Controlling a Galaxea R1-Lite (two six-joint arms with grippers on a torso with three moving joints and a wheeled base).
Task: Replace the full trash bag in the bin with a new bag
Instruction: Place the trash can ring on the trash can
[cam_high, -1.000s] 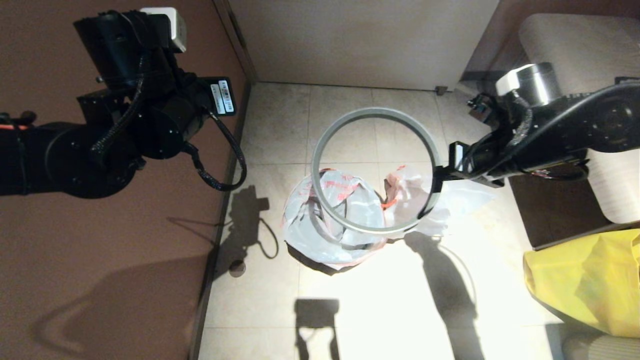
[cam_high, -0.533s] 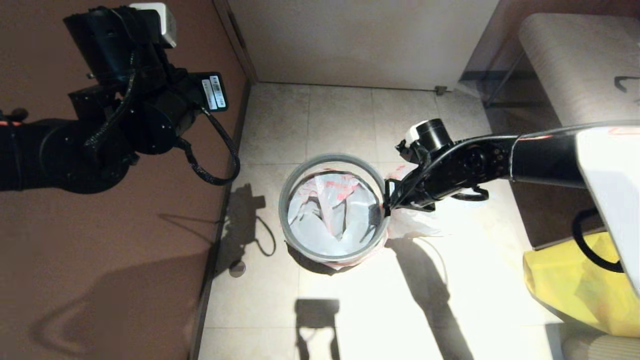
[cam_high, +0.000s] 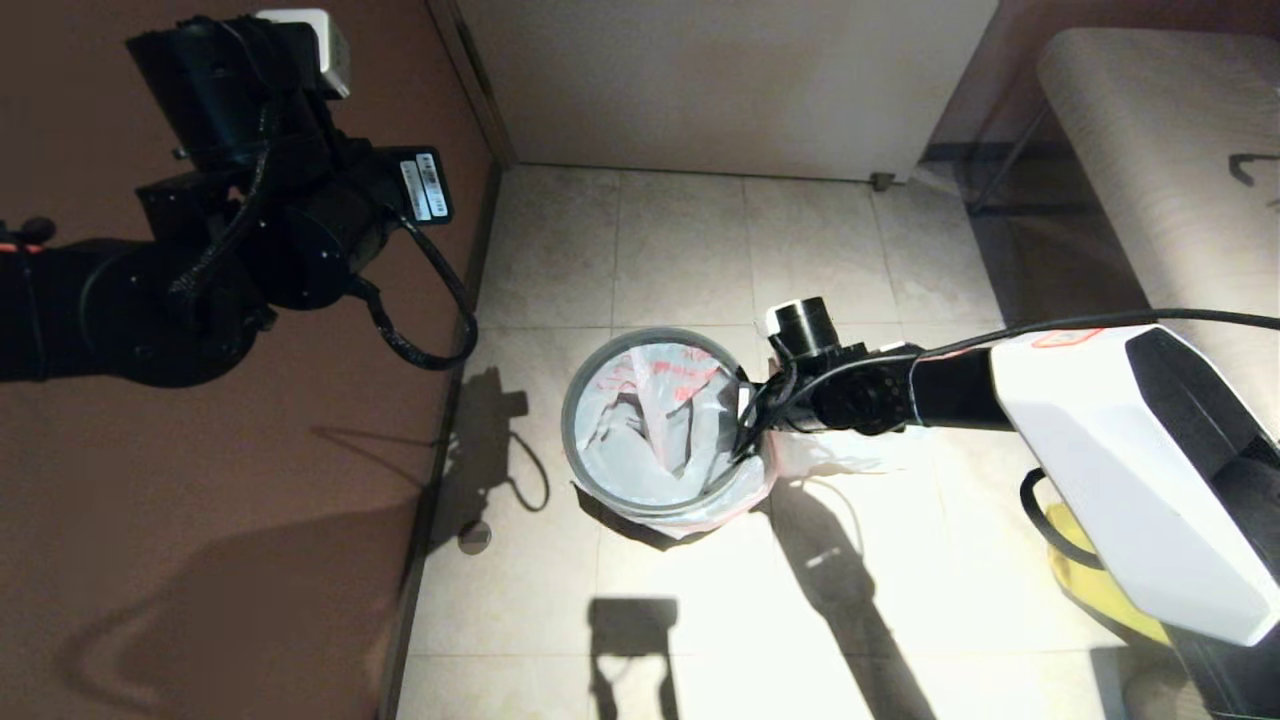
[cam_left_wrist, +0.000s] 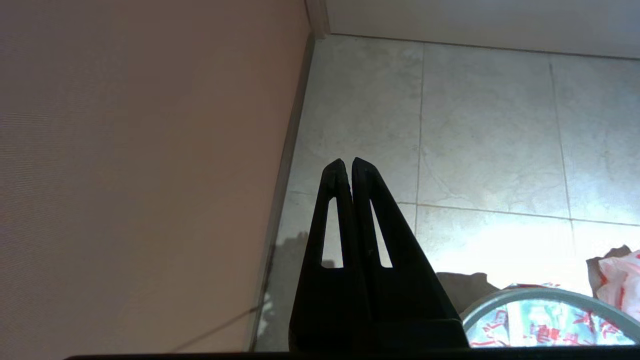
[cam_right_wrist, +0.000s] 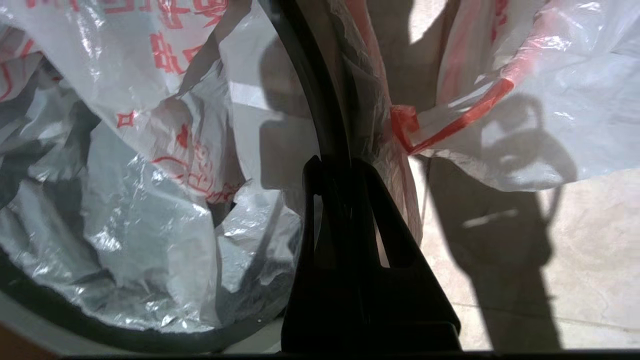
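Fingers of the right gripper pinch shut on the grey hoop, seen only at the wrist; new bag, red characters unreadable, lines the bin. Farther off, left gripper hangs closed, empty.

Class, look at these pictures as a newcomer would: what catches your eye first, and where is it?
First, the white, red-printed new bag lining the bin at the centre of the tiled floor, brightly lit. Next, the right end effector, shut on the grey hoop at the bin's right edge, with more red-printed plastic lying just beyond it. The left end effector hangs shut beside the brown wall on the left.
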